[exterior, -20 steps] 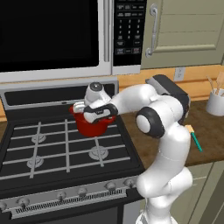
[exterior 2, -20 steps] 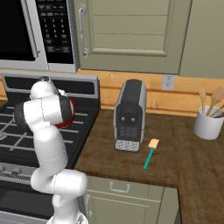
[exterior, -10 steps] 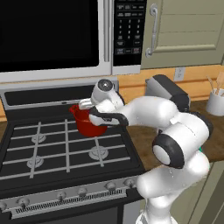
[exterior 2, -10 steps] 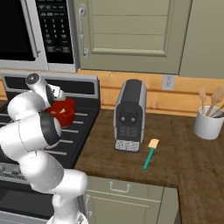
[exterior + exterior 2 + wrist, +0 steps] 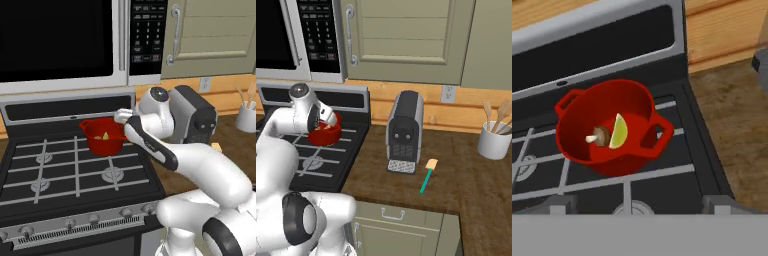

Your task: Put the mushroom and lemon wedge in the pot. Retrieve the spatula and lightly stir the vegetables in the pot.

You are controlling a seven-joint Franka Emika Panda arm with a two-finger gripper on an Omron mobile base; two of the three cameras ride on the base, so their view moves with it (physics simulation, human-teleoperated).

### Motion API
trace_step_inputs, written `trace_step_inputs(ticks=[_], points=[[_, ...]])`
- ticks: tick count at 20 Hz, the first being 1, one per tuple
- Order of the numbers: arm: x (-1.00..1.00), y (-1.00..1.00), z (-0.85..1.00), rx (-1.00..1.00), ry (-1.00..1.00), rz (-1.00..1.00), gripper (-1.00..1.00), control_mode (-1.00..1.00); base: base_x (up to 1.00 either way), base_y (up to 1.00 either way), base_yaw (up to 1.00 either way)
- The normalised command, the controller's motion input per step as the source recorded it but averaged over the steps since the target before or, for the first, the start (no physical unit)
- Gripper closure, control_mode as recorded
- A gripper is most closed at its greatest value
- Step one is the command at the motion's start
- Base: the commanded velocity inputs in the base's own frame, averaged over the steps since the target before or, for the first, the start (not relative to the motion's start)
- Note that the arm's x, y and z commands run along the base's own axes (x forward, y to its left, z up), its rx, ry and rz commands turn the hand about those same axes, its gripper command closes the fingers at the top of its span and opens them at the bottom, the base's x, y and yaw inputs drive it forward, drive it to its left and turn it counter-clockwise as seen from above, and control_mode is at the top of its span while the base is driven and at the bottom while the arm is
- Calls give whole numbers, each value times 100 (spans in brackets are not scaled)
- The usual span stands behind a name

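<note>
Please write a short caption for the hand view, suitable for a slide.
Hand view: the red pot on the stove holds the mushroom and the lemon wedge, side by side.

Light: we see even, soft, bright rendered light.
Shadows: faint, under the pot (image 5: pixel 607 130).
Glare: mild sheen on the pot.
Sharpness: slightly soft, coarse.
</note>
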Motion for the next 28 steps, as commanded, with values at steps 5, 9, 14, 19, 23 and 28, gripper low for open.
trace_step_inputs(ticks=[5, 9, 14, 19, 23, 28], points=[[-54, -42, 45, 34, 36, -69, -100, -100, 0, 0, 0], [-39, -30, 22, 35, 30, -77, -100, -100, 0, 0, 0], [-33, -48, 9, 37, 17, -73, -100, -100, 0, 0, 0], [-11, -43, 0, 33, 2, -73, -100, -100, 0, 0, 0], [0, -20, -9, 23, 0, -83, -100, -100, 0, 0, 0], [0, -20, -27, 18, -2, -83, -100, -100, 0, 0, 0]])
